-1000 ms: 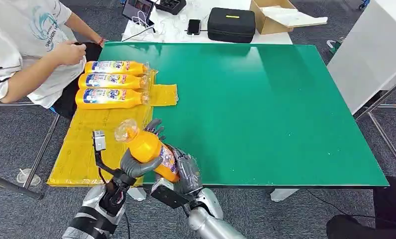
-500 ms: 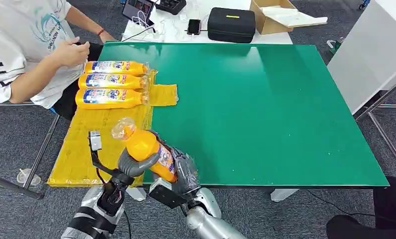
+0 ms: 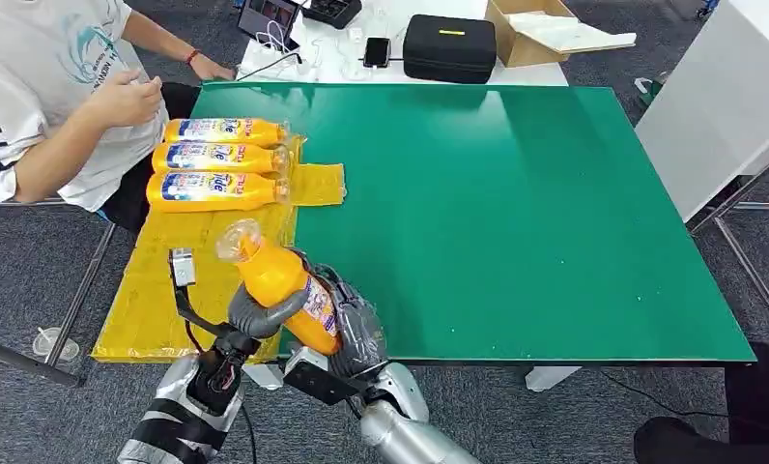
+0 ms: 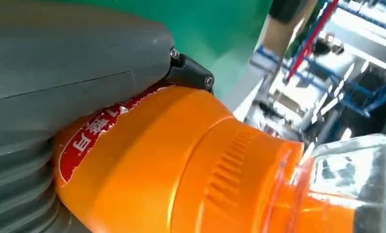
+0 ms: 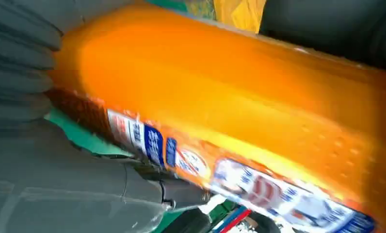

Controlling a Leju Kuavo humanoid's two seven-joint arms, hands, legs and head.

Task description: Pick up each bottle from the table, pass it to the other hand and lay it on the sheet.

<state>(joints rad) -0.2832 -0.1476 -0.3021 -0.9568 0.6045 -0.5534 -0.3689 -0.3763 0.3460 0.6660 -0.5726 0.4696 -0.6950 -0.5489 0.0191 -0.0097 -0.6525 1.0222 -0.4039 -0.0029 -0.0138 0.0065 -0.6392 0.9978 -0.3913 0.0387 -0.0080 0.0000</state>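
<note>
Both robot hands hold one orange bottle (image 3: 282, 290) above the near left corner of the green table (image 3: 516, 213), over the border between the yellow sheet (image 3: 183, 266) and the bare green top. The bottle is tilted, with its clear cap pointing up and toward the far left. The left hand (image 3: 260, 314) wraps its thumb and fingers around the bottle's shoulder; the left wrist view shows the thick grey thumb (image 4: 70, 58) pressed against the orange body. The right hand (image 3: 352, 329) grips the lower, labelled part of the same bottle, its dark fingers curled against it.

Three more orange bottles (image 3: 216, 155) lie on their sides in a row, touching one another, on the sheet at the table's far left corner, caps pointing toward the table's middle. A person (image 3: 52, 97) in a white shirt sits beside the left edge.

Beyond the far edge, a white table carries a black case (image 3: 449, 46), a phone (image 3: 377, 50) and an open cardboard box (image 3: 545, 29).
</note>
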